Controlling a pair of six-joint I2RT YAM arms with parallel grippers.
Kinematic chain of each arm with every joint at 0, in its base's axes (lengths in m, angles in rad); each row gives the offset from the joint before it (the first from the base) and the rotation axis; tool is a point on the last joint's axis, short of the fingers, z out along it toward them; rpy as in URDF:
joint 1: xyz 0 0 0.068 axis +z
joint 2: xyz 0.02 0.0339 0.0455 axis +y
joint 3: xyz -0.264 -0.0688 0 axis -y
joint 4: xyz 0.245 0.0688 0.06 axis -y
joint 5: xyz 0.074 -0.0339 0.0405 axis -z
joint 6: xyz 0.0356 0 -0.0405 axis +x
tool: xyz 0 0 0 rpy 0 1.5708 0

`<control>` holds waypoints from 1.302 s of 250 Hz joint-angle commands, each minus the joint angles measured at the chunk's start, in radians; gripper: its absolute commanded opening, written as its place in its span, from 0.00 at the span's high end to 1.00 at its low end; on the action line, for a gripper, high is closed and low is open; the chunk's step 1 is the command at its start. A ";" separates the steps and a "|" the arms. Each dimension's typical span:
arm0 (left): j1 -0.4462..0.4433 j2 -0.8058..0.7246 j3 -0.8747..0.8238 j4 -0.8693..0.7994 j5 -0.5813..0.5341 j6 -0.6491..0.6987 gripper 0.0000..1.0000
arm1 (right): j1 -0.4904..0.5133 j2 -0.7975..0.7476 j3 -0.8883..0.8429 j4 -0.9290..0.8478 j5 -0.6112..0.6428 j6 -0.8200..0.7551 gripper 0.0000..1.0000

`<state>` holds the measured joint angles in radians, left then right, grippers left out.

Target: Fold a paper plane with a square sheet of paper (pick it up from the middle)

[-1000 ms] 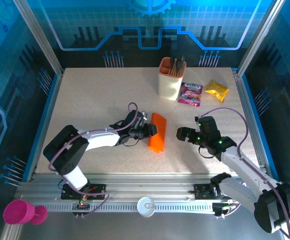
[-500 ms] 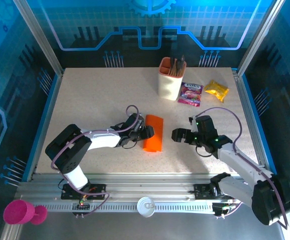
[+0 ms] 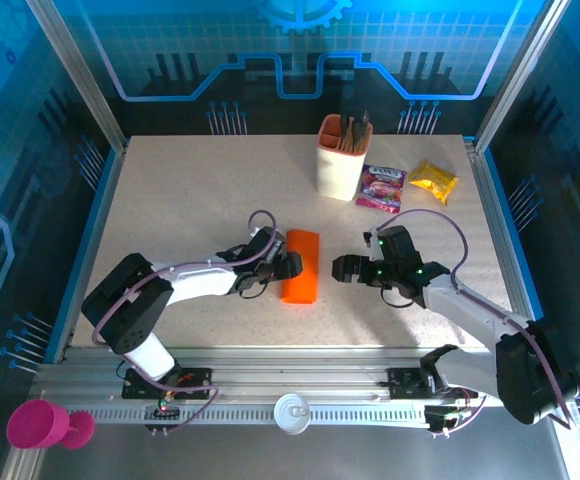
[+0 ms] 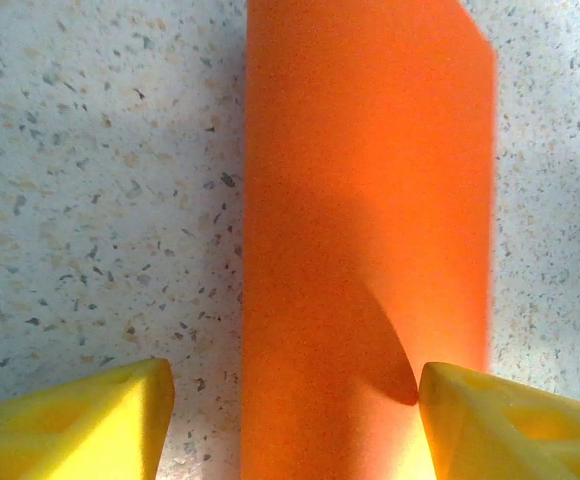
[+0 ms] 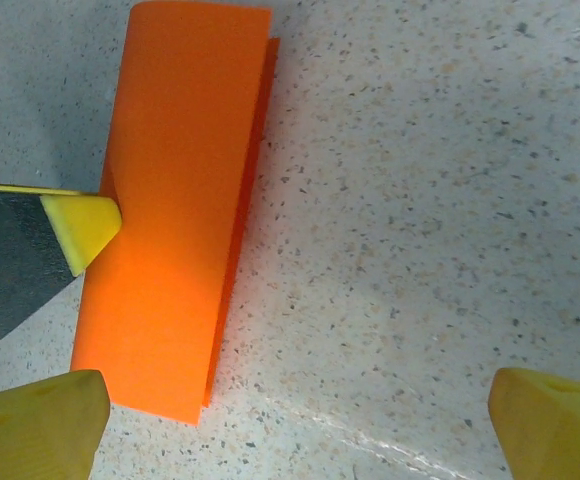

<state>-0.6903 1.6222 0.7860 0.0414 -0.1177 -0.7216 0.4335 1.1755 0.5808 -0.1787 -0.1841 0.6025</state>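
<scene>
Paper lies flat, folded into a narrow strip. Left gripper is spread across the middle of one long side, grasping nothing, one fingertip touching its edge. Right gripper gapes wide nearby, empty.

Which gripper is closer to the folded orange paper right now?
Left. The left gripper is at the orange paper, open, with one yellow fingertip touching its edge. The right gripper is open off the paper's opposite side, with bare table between them.
</scene>
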 commanded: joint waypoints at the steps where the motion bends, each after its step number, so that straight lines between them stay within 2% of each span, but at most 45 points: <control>1: -0.003 -0.030 0.007 -0.052 -0.035 0.051 0.33 | 0.032 0.028 0.044 0.027 0.008 0.010 0.02; 86: 0.003 -0.038 -0.007 -0.066 -0.075 0.073 0.32 | 0.067 0.126 0.097 0.057 0.017 0.041 0.04; 144: 0.020 -0.033 -0.005 -0.076 -0.095 0.084 0.31 | 0.067 0.214 0.121 0.119 -0.028 0.083 0.08; 223: 0.026 -0.017 0.004 -0.067 -0.078 0.105 0.32 | 0.065 0.342 0.173 0.192 -0.098 0.119 0.21; 295: 0.026 -0.001 0.013 -0.074 -0.036 0.155 0.31 | 0.056 0.376 0.183 0.243 -0.112 0.153 0.34; 326: 0.026 0.014 0.018 -0.070 -0.027 0.149 0.31 | 0.055 0.392 0.188 0.248 -0.116 0.161 0.35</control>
<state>-0.6693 1.6150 0.7860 -0.0181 -0.1711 -0.5968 0.4900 1.5452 0.7368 0.0406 -0.2749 0.7444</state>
